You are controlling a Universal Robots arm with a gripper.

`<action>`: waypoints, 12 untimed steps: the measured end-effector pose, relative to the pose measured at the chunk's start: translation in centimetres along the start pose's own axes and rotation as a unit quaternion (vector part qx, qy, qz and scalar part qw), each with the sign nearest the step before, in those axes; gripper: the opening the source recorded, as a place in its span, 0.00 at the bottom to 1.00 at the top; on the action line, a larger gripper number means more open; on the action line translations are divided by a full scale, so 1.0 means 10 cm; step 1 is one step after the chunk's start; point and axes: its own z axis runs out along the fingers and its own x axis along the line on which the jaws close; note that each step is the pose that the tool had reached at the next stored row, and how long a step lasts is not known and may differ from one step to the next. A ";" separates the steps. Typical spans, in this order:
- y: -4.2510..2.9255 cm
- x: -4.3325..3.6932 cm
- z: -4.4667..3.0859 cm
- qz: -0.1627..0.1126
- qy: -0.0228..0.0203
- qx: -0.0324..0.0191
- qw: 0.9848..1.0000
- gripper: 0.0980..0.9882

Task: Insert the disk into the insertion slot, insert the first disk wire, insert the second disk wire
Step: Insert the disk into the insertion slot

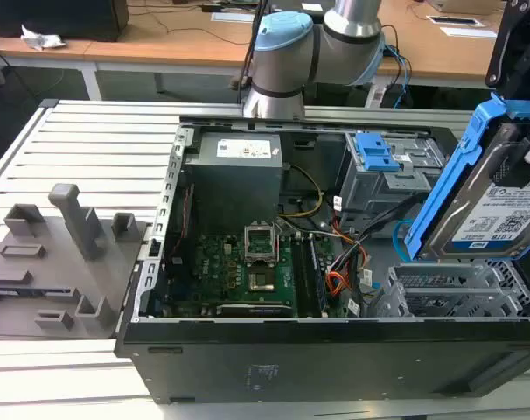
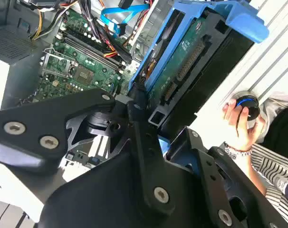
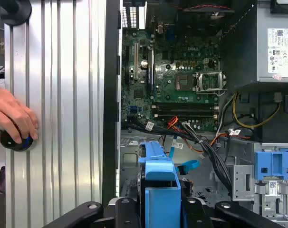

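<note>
The gripper (image 2: pixel 148 111) clamped the disk (image 1: pixel 501 214), tilted just above the insertion slot (image 1: pixel 457 293). The exterior view showed its label, the second wrist view its circuit board. Farther off, the first wrist view showed a hand (image 3: pixel 13 114) on a knob (image 3: pixel 18 141).

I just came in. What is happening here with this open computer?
The gripper holds the disk in its blue carrier, tilted, above the insertion slot at the exterior view's right of the open computer case. The disk is not yet in the slot. Beside the case, a person's hand rests on a small round black and blue object on the table.
</note>
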 end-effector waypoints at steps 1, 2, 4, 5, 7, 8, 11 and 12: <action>-0.001 0.000 0.017 0.000 0.000 0.000 1.000 0.30; -0.002 0.000 0.041 0.000 0.000 0.000 1.000 0.30; -0.002 0.000 0.060 0.000 0.000 0.000 1.000 0.30; -0.004 0.000 0.085 0.000 0.000 0.000 1.000 0.30; -0.005 0.000 0.112 0.000 0.000 0.000 1.000 0.30; -0.005 -0.001 0.131 0.000 0.000 0.000 1.000 0.30; -0.017 -0.001 0.278 0.000 0.000 0.000 1.000 0.30; -0.052 -0.004 0.292 0.000 0.000 0.000 1.000 0.30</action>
